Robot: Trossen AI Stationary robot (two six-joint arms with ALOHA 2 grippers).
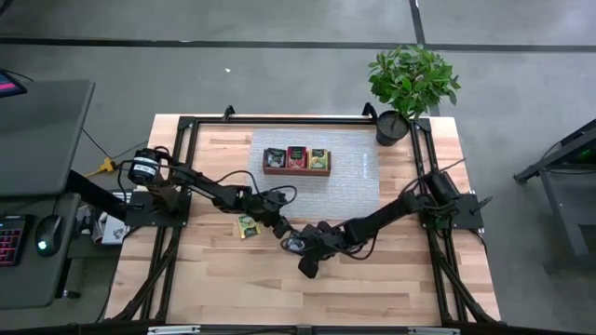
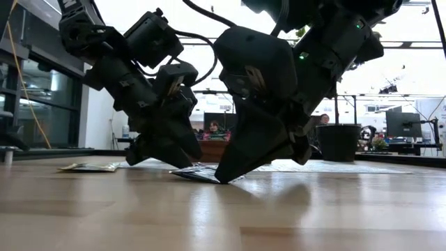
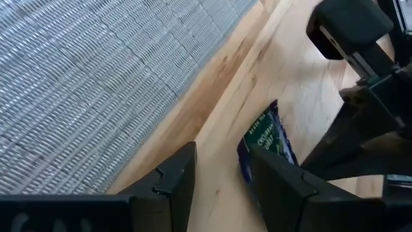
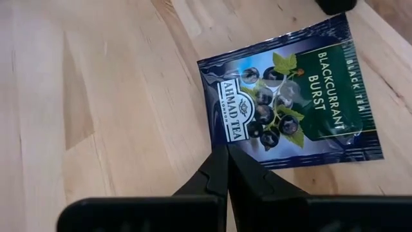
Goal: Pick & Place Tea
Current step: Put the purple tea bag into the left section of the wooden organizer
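Blackcurrant packet (image 4: 290, 93) flat on table (image 1: 391, 279) near mat (image 1: 354, 163), right tool (image 4: 226, 158) pinched shut at its edge, nothing held; left tool (image 3: 222, 174) part-open alongside, empty: lift edge gently.

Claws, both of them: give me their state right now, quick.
Left claw: open, holding nothing, beside the dark tea packet.
Right claw: closed, tips at the edge of that packet, which lies flat on the table.

Overhead looks straight down, low looks level; both wrist views, close, probably share one packet (image 4: 290, 96).
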